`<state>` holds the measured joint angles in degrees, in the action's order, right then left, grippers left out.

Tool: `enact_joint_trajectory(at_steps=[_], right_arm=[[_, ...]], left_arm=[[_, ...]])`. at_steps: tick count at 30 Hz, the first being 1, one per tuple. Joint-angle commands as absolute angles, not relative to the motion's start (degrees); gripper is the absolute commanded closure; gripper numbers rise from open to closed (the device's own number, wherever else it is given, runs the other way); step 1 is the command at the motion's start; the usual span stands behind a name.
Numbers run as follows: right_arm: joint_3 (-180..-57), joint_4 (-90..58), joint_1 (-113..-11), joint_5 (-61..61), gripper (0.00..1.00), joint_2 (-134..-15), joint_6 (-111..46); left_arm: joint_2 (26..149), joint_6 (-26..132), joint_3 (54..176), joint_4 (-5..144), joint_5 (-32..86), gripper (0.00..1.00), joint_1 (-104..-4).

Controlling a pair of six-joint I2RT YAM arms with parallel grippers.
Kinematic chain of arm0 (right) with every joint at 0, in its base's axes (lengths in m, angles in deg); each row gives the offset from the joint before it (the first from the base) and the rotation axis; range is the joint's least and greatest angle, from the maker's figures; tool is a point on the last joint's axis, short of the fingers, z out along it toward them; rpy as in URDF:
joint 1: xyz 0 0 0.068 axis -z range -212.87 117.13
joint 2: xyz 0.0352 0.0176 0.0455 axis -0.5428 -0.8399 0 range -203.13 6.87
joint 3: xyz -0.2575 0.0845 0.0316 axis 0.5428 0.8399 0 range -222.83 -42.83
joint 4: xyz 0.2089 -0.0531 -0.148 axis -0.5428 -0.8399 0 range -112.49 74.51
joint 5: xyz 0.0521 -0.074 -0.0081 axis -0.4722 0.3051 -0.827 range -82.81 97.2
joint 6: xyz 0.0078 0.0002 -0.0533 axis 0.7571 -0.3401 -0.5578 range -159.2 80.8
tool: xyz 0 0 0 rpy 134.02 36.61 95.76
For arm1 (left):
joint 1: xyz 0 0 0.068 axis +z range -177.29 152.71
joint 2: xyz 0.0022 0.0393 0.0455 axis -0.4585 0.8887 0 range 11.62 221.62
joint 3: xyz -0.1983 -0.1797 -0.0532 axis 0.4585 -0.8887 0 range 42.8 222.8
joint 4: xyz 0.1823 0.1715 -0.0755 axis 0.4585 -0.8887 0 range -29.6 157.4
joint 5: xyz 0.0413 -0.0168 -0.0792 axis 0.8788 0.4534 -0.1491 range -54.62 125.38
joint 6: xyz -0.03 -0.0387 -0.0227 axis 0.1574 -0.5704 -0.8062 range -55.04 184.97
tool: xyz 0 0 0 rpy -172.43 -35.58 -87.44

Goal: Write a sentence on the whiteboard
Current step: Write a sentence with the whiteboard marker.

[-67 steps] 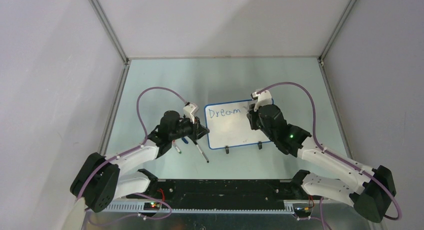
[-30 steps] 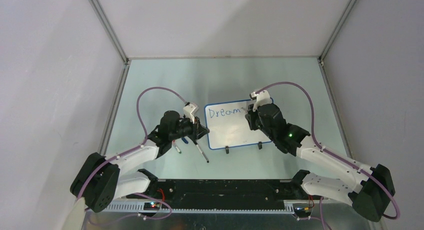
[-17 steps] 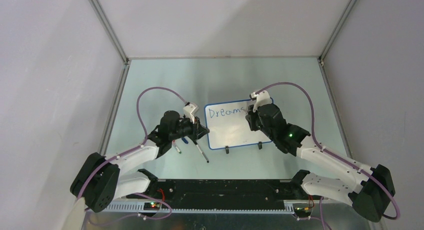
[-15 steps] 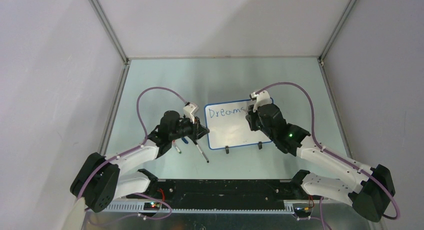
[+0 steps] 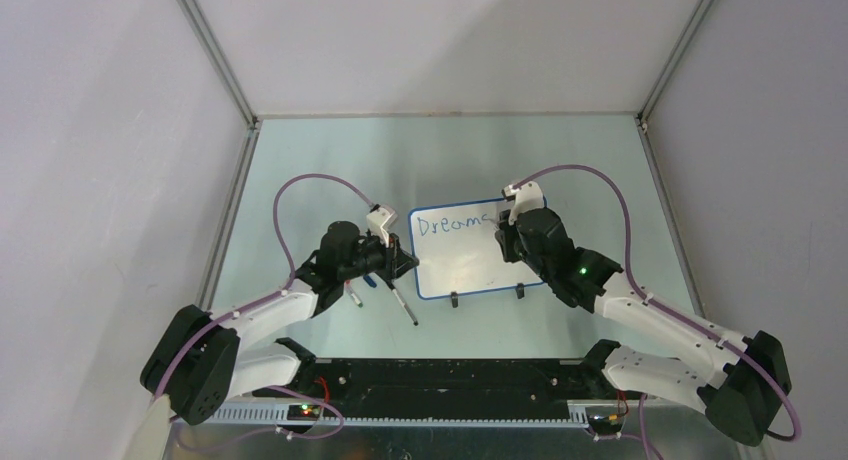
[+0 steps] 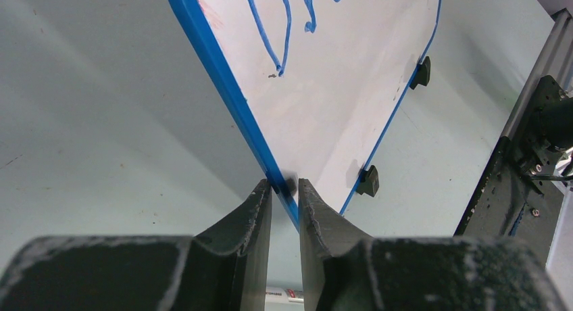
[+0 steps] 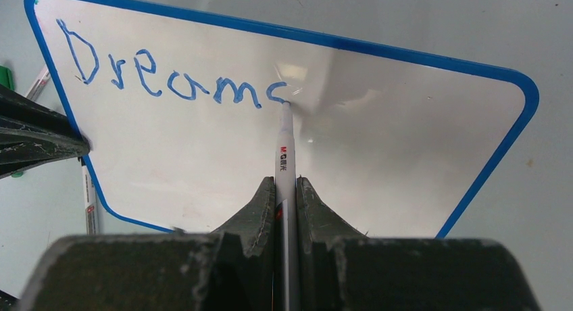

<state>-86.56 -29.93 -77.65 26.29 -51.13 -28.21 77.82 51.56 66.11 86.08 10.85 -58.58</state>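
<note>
the whiteboard (image 5: 462, 268) lies flat near the middle of the counter (image 5: 330, 160), its two black clip feet (image 5: 453, 300) on the long edge facing the arm bases. of the sentence (image 5: 452, 223) only one blue word shows, "dreams", along the far edge; the rest of the board is bare white.

the left end effector (image 6: 284, 186) is narrow, its fingers pinching the blue rim at the board's left edge close to the near corner. the right end effector (image 7: 286, 184) is closed on a white marker (image 7: 285, 145), whose tip touches the board at the last letter of the word, and that letter is only partly written so far.

two loose pens lie on the counter just left of the board: one (image 5: 404, 305) angled near the board's near-left corner, another (image 5: 352, 298) under the left arm's wrist. purple cables (image 5: 300, 190) loop above both arms.

right of the word, the board surface is open up to the rounded far-right corner (image 7: 526, 94). bare counter surrounds the board on the far side and the right. a black rail (image 5: 450, 375) crosses the near edge, just past the clip feet, and grey walls (image 5: 100, 130) close in the left, right and far sides.
</note>
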Motion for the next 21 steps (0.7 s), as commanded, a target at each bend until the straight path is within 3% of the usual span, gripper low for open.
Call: enact_joint_trajectory(at_steps=[1,21], right_arm=[[-87.13,-31.77,-77.12,27.74,1.0,-50.44,-27.48],[-87.13,-30.43,-77.21,22.87,1.0,-52.17,-28.47]], left_arm=[[76.23,53.1,66.58,87.12,10.54,0.75,-59.01],[76.4,53.03,66.62,87.04,10.57,0.75,-59.02]])
